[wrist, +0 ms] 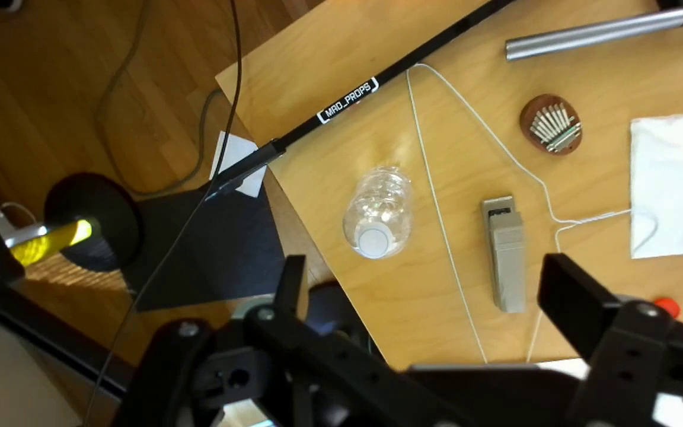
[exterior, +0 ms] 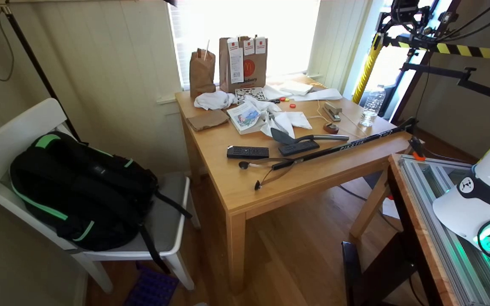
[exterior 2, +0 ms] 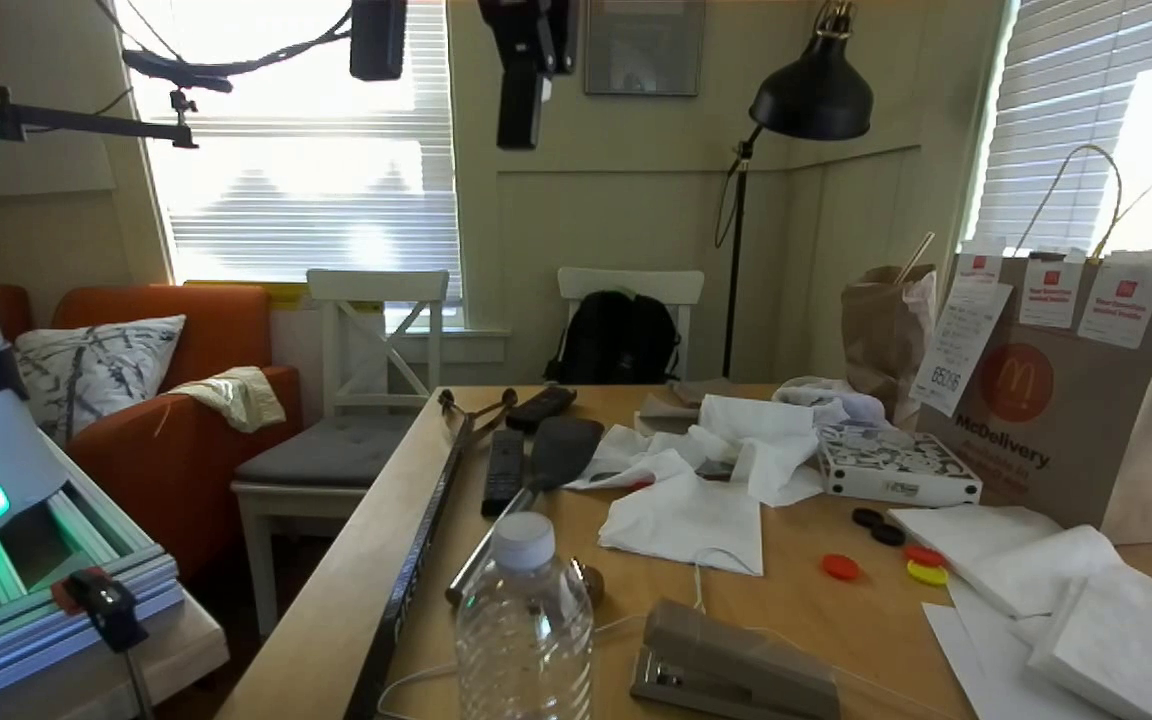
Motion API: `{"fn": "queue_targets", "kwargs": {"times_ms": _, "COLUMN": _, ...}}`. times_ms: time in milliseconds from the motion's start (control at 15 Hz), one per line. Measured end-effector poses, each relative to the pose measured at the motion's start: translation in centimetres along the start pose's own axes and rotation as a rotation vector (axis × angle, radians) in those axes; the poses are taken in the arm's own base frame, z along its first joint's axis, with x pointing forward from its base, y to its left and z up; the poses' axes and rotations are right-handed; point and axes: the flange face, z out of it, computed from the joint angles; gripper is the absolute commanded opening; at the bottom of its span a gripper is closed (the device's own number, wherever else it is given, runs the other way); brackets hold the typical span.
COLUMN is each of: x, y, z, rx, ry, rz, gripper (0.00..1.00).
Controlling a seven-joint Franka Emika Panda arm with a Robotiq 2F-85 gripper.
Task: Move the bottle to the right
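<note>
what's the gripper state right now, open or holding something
Gripper: open, holding nothing; the bottle stands apart from it.

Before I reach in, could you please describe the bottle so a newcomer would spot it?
On the wooden table, look between the long black pole and the stapler. There stands the bottle, unlike its opaque neighbours: clear plastic with a white cap.

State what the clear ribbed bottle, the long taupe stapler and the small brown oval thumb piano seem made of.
Bottle: probably thin glossy plastic; it is transparent, rippled and catches highlights.
Stapler: fairly dull plastic or painted metal; its even colour leaves this open.
Thumb piano: likely smooth wood, judging by its reddish-brown tone, with silvery tines, apparently metal.
</note>
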Motion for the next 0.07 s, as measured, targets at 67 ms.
{"fn": "queue_targets", "kwargs": {"times_ms": 67, "x": -0.96, "y": -0.71, "z": -0.93, "rx": -0.003, "ry": 0.015, "rz": -0.036, "gripper": 1.00}}
